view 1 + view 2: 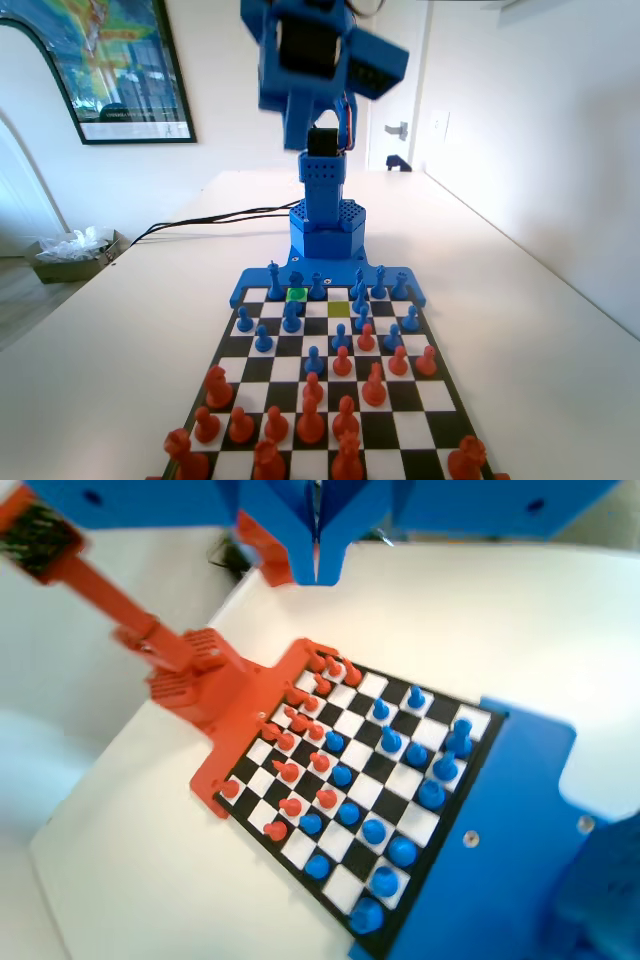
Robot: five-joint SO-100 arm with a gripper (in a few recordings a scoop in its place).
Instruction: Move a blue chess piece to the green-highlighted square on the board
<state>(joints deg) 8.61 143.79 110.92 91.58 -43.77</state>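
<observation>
Your pincer hangs high over the board in the wrist view, its two jaws pressed together to a point with nothing between them. You are at the start: no piece is in hand, and the arm is raised well above the bench.

In the fixed view the green-highlighted square lies in the far row of the board, close to the arm's base, with blue pieces just beside it on either side and a blue pawn on the square in front of it. The duller olive square sits a little to its right, one row nearer the camera.

Which blue piece you should take I cannot tell from here. My judgement: spread the jaws first, then come down steeply onto the chosen piece, since its neighbours stand close and a slanted approach could knock them
</observation>
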